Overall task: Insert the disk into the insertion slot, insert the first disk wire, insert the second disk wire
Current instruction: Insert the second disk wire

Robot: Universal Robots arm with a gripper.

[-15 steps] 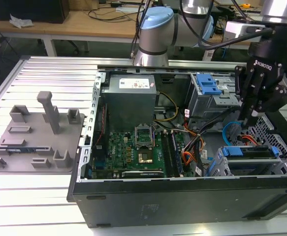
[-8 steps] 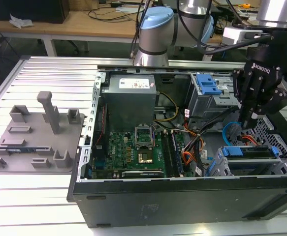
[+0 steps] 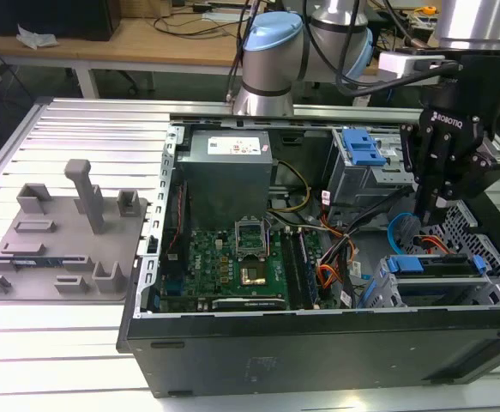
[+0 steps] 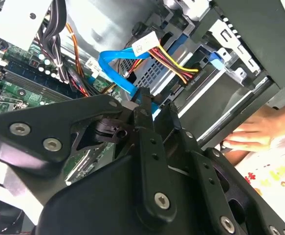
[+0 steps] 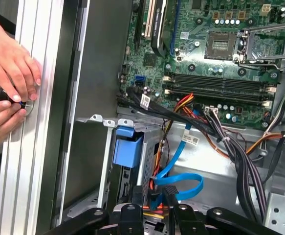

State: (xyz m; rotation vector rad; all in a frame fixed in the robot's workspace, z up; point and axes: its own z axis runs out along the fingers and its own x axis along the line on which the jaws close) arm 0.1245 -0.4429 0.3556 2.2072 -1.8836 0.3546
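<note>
The disk sits inside the insertion slot (image 3: 385,290), a silvery perforated cage at the case's front on the exterior view's right; its blue carrier (image 3: 430,264) shows at the opening, and its blue tab (image 5: 127,147) shows in the first wrist view. My gripper (image 3: 428,219) hangs just above the cage's rear. Its fingers (image 5: 132,215) are still part open around the black plug of a blue flat wire (image 5: 181,183) that loops off toward the board. A yellow, red and black wire bundle (image 4: 174,61) ends in a plug at the disk's back.
A person's hands (image 5: 10,83) rest on the aluminium table rail beside the case, and one hand (image 4: 250,134) lies beyond the case wall. The motherboard (image 3: 241,257), grey power supply (image 3: 228,176) and a blue-latched bay (image 3: 361,150) surround the cage. A grey fixture plate (image 3: 61,240) lies on the exterior view's left.
</note>
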